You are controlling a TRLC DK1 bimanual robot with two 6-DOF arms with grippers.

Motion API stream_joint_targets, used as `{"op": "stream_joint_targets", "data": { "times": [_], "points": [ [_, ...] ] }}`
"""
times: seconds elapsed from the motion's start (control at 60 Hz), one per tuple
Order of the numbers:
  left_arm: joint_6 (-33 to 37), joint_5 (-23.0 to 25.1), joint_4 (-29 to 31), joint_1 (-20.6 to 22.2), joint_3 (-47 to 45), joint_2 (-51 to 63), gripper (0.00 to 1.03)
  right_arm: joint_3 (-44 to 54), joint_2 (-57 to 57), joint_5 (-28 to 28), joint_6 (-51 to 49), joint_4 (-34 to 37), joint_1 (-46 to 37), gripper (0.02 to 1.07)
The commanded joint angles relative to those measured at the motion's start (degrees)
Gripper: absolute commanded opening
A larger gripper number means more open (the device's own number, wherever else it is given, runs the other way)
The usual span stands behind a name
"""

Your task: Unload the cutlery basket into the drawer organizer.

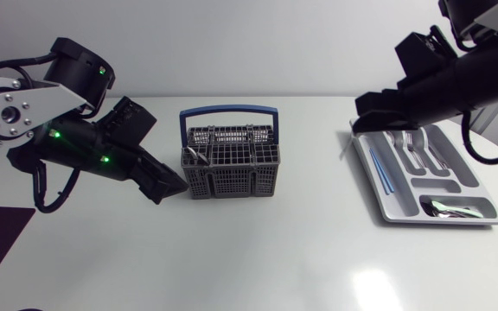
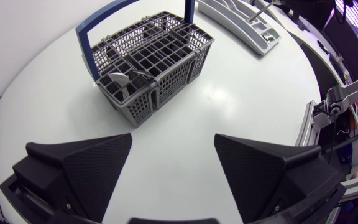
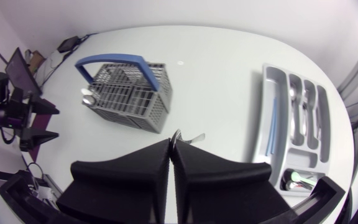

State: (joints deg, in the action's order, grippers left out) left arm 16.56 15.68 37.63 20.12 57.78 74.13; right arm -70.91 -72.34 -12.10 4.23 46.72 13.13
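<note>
Two arms flank a white table [image 1: 258,259] in the head view. At mid-frame stands the grey basket [image 1: 229,168] with its blue handle [image 1: 228,110] upright. Two spoon-like pieces show in the basket's left compartment; the other cells look bare from above, though the mesh hides their depths.

Left of centre, the left gripper [image 1: 173,186] hangs low just beside the basket's left wall, apart from it. In the left wrist view its fingers [image 2: 98,165] stand wide apart with only bare table between them, and the basket [image 2: 157,65] sits ahead, the spoon-like pieces [image 2: 126,79] in its nearest corner.

At the right of the head view lies the grey organizer [image 1: 439,222], long side running toward the lower right. Forks and spoons [image 1: 413,149] fill its upper slots, two thin blue sticks lie in the long left slot, and shiny pieces [image 1: 450,207] rest in the crosswise slot at the lower end.

Over the organizer's upper-left corner, the right gripper [image 1: 366,121] hangs from the arm that enters at the upper right. In the right wrist view its fingers [image 3: 129,168] are pressed together on a cutlery piece [image 3: 179,135], of which only a metal tip pokes out ahead of them; what kind it is cannot be told. The organizer [image 3: 261,134] lies beside that gripper, the basket [image 3: 126,99] well apart on the other side.
</note>
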Motion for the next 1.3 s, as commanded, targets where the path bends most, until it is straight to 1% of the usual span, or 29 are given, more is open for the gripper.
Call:
{"op": "stream_joint_targets", "data": {
  "times": [0.0, 0.1, 0.167, 0.2, 0.283, 0.333, 0.517, 0.783, 0.95, 1.017, 1.117, 1.233, 1.283],
  "points": [
    [0.05, 0.49, 0.52, 0.62, -1.44, -1.00, 0.93, 3.68, 2.73, 3.13, -2.56, 0.83, -2.49, 0.08],
    [-0.03, 0.49, 0.52, 0.80, -1.44, -1.09, 0.93, 6.93, 4.40, 7.00, -4.76, 0.48, -6.71, 0.08],
    [-0.12, 0.49, 0.52, 0.97, -1.35, -1.09, 0.93, 9.83, 5.36, 9.81, -6.87, -0.66, -11.10, 0.08],
    [-0.21, 0.49, 0.52, 1.06, -1.44, -1.09, 0.93, 11.76, 5.63, 11.92, -8.62, -2.42, -13.30, 0.08],
    [-0.30, 0.49, 0.52, 1.24, -1.35, -1.09, 0.93, 14.93, 5.45, 13.77, -11.35, -5.23, -17.17, 0.08],
    [-0.38, 0.49, 0.52, 1.24, -1.18, -1.09, 0.93, 17.30, 5.10, 15.88, -13.02, -8.40, -19.80, 0.08],
    [-0.65, 0.49, 0.61, 1.41, -0.91, -1.09, 0.93, 22.14, 1.23, 19.13, -17.68, -16.40, -27.54, 0.08],
    [-0.74, 0.49, 0.87, 1.59, -1.18, -1.35, 0.93, 24.42, -6.15, 23.52, -19.43, -25.54, -33.08, 0.08],
    [-0.74, 0.49, 1.22, 1.59, -1.09, -1.79, 0.93, 24.95, -10.98, 25.81, -19.43, -30.20, -34.13, 0.08],
    [-0.74, 0.49, 1.31, 1.59, -1.09, -1.88, 0.93, 24.77, -13.09, 26.07, -19.35, -31.34, -34.31, 0.12],
    [-0.74, 0.49, 1.31, 1.59, -1.18, -1.97, 0.93, 24.42, -16.08, 26.42, -19.17, -32.39, -34.22, 0.23],
    [-0.65, 0.49, 1.48, 1.59, -1.27, -2.23, 0.93, 24.33, -17.31, 26.42, -19.17, -32.31, -33.52, 0.45],
    [-0.65, 0.40, 1.66, 1.50, -1.27, -2.41, 0.93, 23.98, -17.31, 26.42, -18.99, -31.87, -33.25, 0.56]
  ]
}}
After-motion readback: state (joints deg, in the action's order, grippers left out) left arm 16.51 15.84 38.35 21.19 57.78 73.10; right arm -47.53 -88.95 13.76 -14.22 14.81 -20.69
